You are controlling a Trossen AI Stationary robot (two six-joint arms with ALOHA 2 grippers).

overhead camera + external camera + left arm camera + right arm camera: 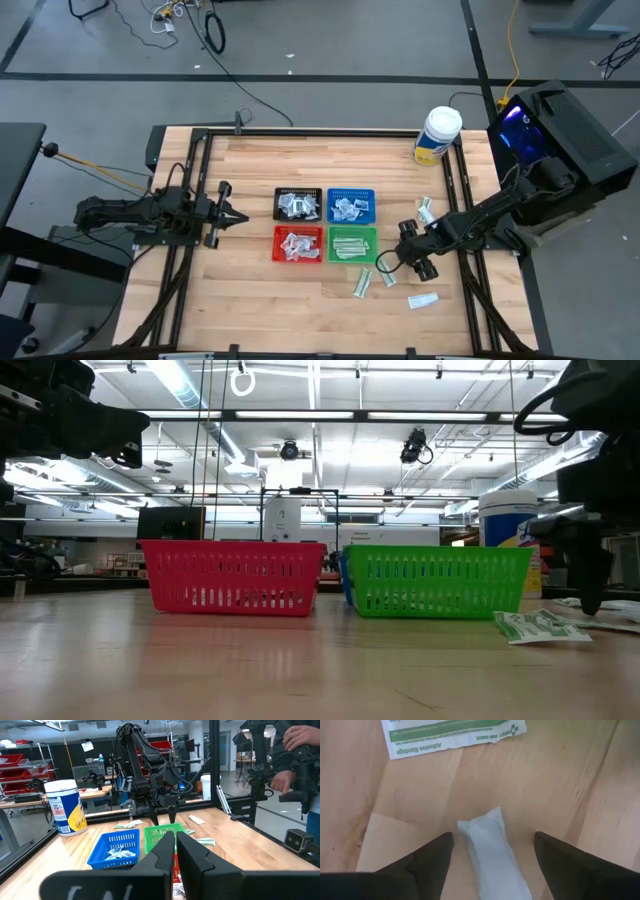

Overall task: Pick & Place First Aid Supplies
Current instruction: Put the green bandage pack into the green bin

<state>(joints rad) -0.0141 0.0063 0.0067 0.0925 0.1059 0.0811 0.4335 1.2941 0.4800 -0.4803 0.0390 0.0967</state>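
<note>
A small white packet (492, 852) lies flat on the wooden table. My right gripper (492, 836) points down over it, open, with one finger on either side and a gap to each. Beyond it lies a longer white-and-green packet (450, 735). In the high view my right gripper (388, 264) stands just right of the green tray (352, 243). More loose packets lie nearby (362, 284), (422, 300), (425, 210). The black (298, 204), blue (352, 205), red (298, 244) and green trays hold packets. My left gripper (225, 213) waits at the left, shut and level.
A big white jar with a yellow label (437, 135) stands at the table's far right. The four trays sit together mid-table. A black frame runs along the table's edges (200, 180). A person stands beyond the table (300, 750).
</note>
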